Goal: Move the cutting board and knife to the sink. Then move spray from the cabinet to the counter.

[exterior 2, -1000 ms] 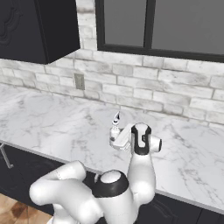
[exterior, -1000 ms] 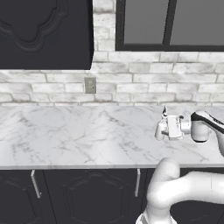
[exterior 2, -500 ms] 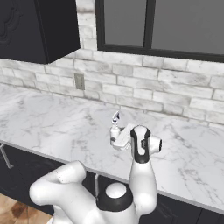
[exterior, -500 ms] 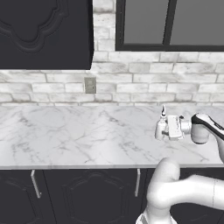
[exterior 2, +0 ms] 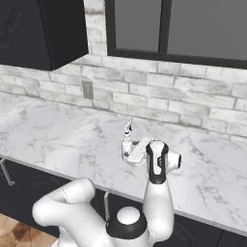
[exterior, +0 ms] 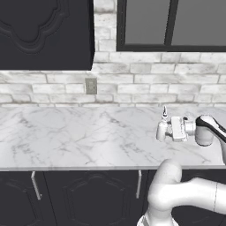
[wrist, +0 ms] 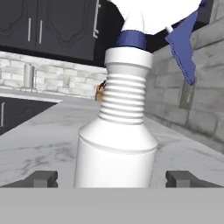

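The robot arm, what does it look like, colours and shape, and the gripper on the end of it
The arm is glossy white, built of thick rounded tube segments, with dark grey to black bands and caps at the joints. The gripper is a boxy white hand on a rounded white wrist. Its two fingertips are small, dark grey and blocky. No loose cables or markings can be made out.

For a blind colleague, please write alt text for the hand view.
A white spray bottle stands upright, close up, on the marble counter, between the gripper's open fingers. A brick wall and dark cabinets lie behind.
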### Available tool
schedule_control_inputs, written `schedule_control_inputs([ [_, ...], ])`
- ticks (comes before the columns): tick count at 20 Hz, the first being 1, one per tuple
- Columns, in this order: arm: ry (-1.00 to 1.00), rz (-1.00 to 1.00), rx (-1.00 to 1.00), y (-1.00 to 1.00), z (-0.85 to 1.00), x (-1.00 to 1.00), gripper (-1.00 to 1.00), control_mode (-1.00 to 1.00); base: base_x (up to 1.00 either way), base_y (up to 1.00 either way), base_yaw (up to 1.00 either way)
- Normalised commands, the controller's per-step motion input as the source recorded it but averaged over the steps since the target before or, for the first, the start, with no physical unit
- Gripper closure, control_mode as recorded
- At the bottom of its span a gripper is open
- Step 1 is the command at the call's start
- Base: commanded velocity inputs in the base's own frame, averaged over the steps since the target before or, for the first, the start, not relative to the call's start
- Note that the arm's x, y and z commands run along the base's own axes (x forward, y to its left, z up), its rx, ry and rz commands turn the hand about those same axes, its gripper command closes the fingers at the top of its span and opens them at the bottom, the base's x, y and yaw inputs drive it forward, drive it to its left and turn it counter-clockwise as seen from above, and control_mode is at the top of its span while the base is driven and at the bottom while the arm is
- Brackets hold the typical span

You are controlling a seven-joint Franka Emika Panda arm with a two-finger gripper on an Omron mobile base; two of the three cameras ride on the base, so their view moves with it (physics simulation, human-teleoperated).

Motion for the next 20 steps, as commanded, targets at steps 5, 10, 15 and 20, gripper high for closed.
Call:
schedule_control_inputs([
  [5,0.05,-0.15,0.0,-0.83,0.24,-0.35,-1.0,-1.0,0.0,0.0,0.0],
  [10,0.0,-0.16,0.03,-0.59,0.71,-0.71,-1.0,-1.0,0.0,0.0,0.0],
  [15,-0.18,-0.03,0.02,0.53,1.0,-1.0,-1.0,-1.0,0.0,0.0,0.0],
  [20,-0.27,0.01,-0.21,1.0,1.0,-1.0,-1.0,-1.0,0.0,0.0,0.0],
])
